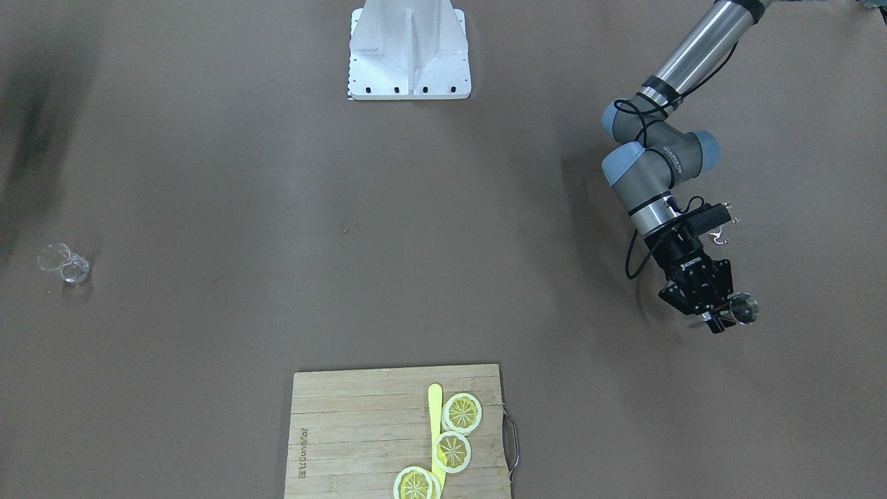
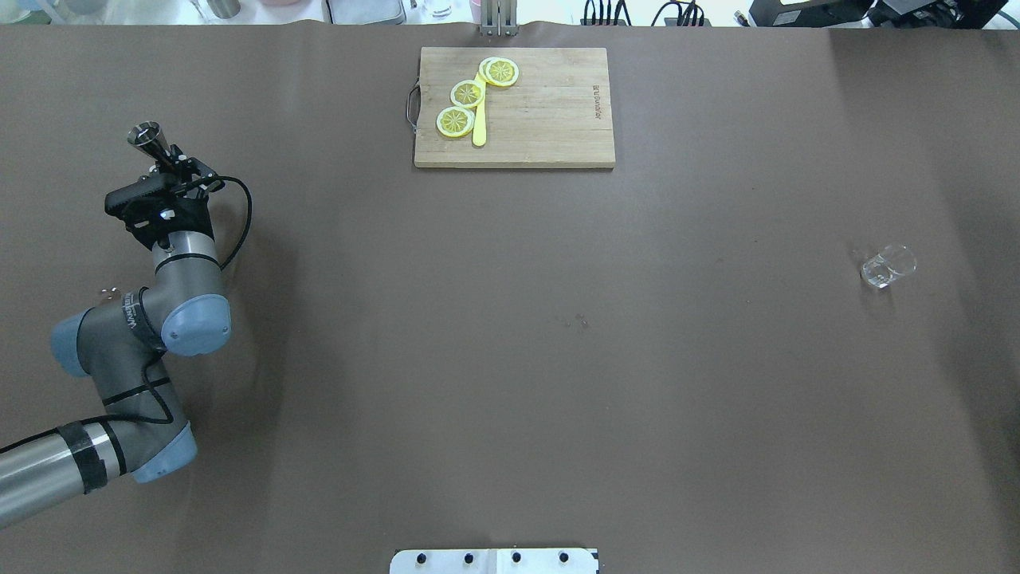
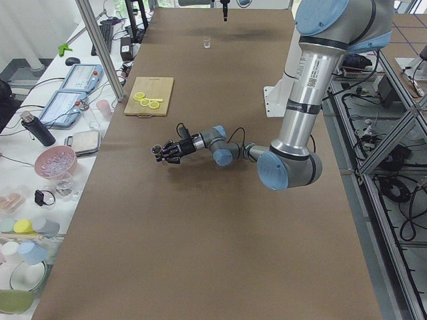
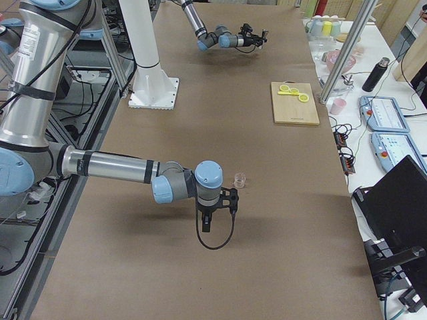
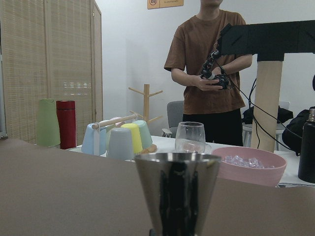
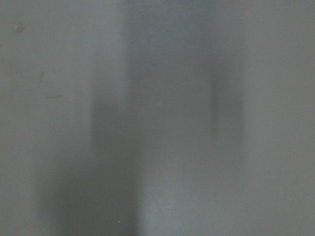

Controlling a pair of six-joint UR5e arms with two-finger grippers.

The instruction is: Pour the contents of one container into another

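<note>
pointing mouth-up, the jigger (image 1: pixel 745 308) sits upright in the left gripper (image 1: pixel 722 319).

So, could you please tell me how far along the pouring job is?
Done: the left gripper grips the steel jigger, held upright. In hand: nothing poured yet; the small glass stands far across the table, apparently empty. Left: bring the jigger to the glass and tip it in.

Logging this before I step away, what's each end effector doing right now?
Left end effector: closed on the metal jigger.
Right end effector: empty, moving above the table; whether it is open or closed cannot be told, only the side view shows it.
</note>
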